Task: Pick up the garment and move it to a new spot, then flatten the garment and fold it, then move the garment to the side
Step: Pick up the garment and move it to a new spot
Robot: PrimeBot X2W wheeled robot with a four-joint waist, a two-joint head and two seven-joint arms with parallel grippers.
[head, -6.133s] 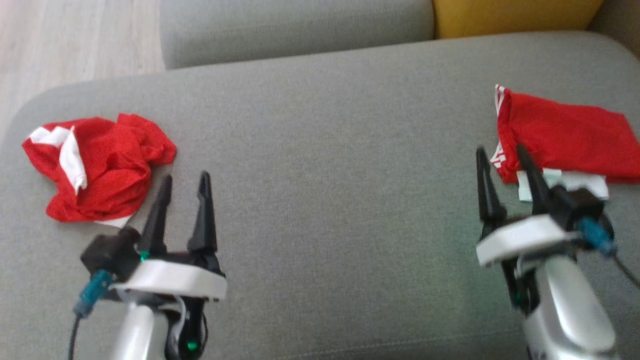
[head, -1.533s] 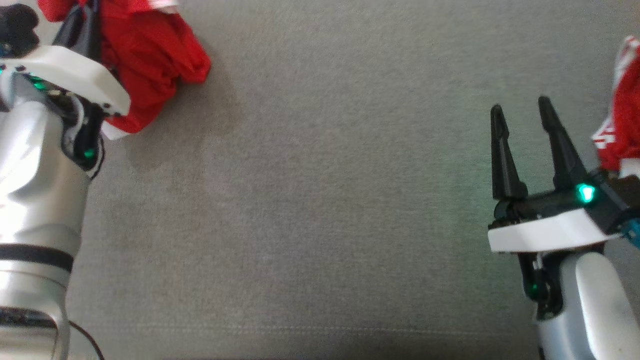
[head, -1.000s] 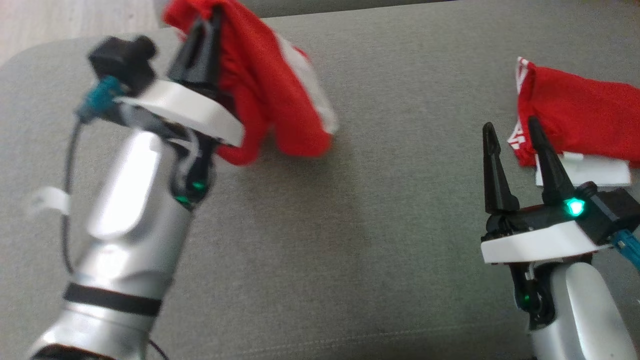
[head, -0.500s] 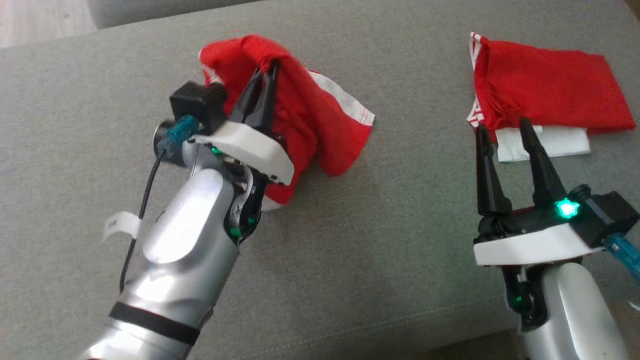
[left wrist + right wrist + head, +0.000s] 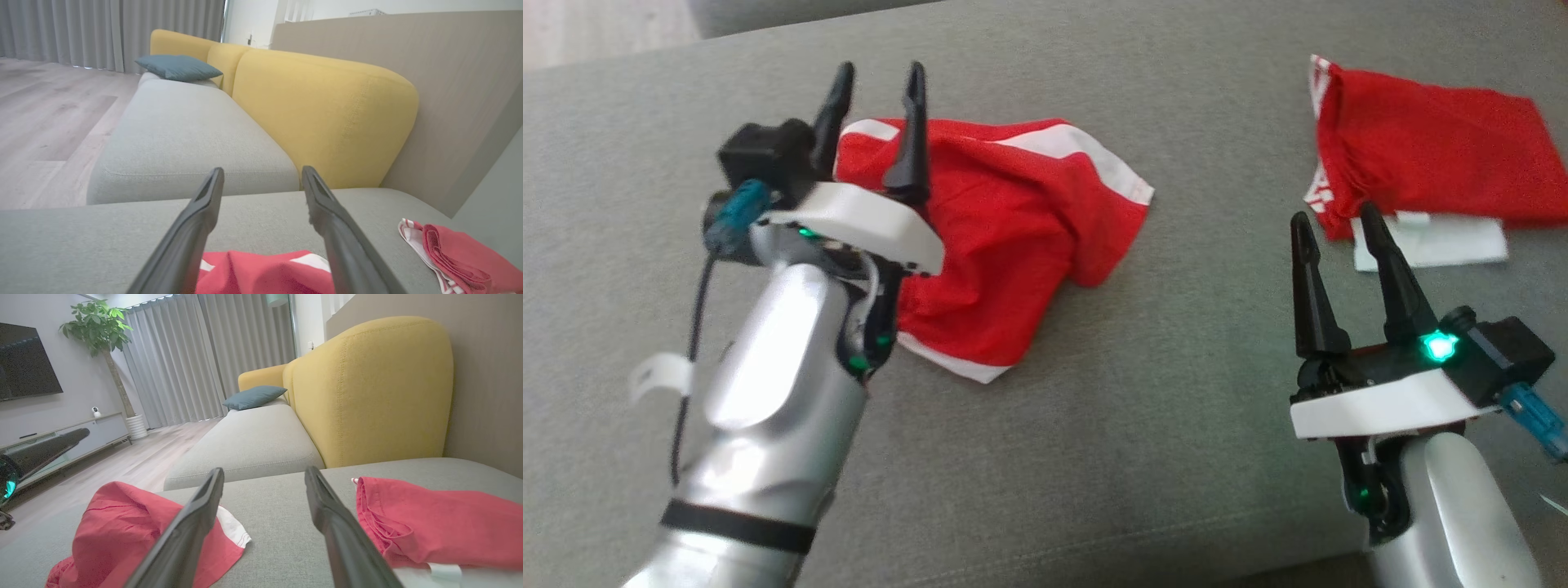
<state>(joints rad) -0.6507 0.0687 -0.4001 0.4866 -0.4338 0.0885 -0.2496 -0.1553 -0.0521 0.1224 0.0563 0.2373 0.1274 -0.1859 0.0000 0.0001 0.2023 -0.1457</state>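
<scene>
- Left tool [image 5: 880, 73]: spread, empty; crumpled red garment [image 5: 1013, 237] just below and right of it, on sofa seat [image 5: 1094, 408].
- Right tool [image 5: 1333, 216]: spread, empty, well right of garment.
- Flattening: pinch opposite hems, draw apart low.

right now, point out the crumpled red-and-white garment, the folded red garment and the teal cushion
crumpled red-and-white garment [image 5: 1013, 245], head view, its red middle
folded red garment [image 5: 1429, 155], head view, its flat top
teal cushion [image 5: 177, 67], left wrist view, its centre

left end effector [image 5: 880, 75] now open, garment [image 5: 1013, 229] released, lying crumpled
</scene>
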